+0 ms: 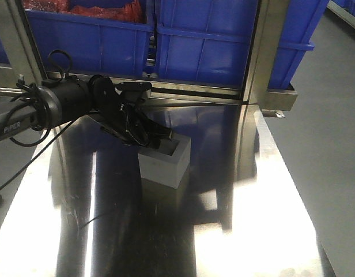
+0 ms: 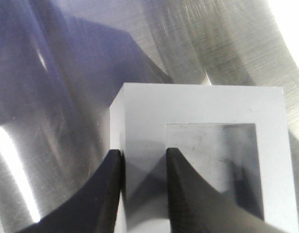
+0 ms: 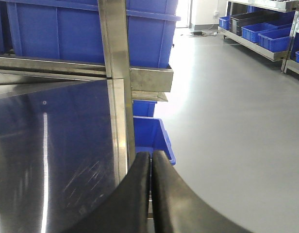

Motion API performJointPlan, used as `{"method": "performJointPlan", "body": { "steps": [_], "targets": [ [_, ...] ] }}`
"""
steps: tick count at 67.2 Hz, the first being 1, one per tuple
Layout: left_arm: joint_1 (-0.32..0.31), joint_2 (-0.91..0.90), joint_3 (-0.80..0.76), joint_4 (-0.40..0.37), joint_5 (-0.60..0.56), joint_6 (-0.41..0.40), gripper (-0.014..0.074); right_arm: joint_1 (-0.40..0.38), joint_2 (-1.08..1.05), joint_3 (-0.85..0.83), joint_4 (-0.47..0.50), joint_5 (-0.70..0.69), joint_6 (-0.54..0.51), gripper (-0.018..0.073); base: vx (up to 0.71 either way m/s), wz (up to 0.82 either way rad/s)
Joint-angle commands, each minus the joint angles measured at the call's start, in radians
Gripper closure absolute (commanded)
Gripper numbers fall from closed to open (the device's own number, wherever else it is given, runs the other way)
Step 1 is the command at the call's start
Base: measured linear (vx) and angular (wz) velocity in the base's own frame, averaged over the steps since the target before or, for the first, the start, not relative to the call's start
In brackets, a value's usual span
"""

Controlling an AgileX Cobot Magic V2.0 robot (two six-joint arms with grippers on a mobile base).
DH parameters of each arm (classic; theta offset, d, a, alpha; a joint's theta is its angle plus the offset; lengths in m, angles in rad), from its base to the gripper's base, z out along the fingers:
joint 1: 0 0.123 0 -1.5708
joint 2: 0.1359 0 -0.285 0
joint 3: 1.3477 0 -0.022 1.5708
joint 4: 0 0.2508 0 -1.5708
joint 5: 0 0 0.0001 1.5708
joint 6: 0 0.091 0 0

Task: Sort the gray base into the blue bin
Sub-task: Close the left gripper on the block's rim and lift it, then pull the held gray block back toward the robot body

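Observation:
The gray base (image 1: 163,166) stands on the steel table (image 1: 235,231), its square recess facing up. My left gripper (image 1: 161,138) reaches in from the left and sits on its back-left wall. In the left wrist view the gray base (image 2: 203,104) fills the right side. The left gripper (image 2: 143,153) straddles that wall, one finger against the outer side and the other inside the recess, both pressed to it. A blue bin (image 1: 206,40) stands behind the table on a rack. My right gripper (image 3: 150,154) is shut with nothing in it, at the table's right edge.
A second blue bin (image 1: 85,40) holding red things sits at the back left. A steel frame post (image 1: 255,52) rises at the table's back right. Another blue bin (image 3: 152,133) sits low beside the table, over open grey floor (image 3: 237,121).

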Motion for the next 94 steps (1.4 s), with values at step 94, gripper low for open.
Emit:
{"method": "performJointPlan", "body": {
  "steps": [94],
  "targets": [
    [-0.022, -1.394, 0.847, 0.137, -0.468, 0.096, 0.0604, -0.005, 0.018, 0.002, -0.008, -0.074, -0.012, 0.0564, 0.0, 0.0]
  ]
}}
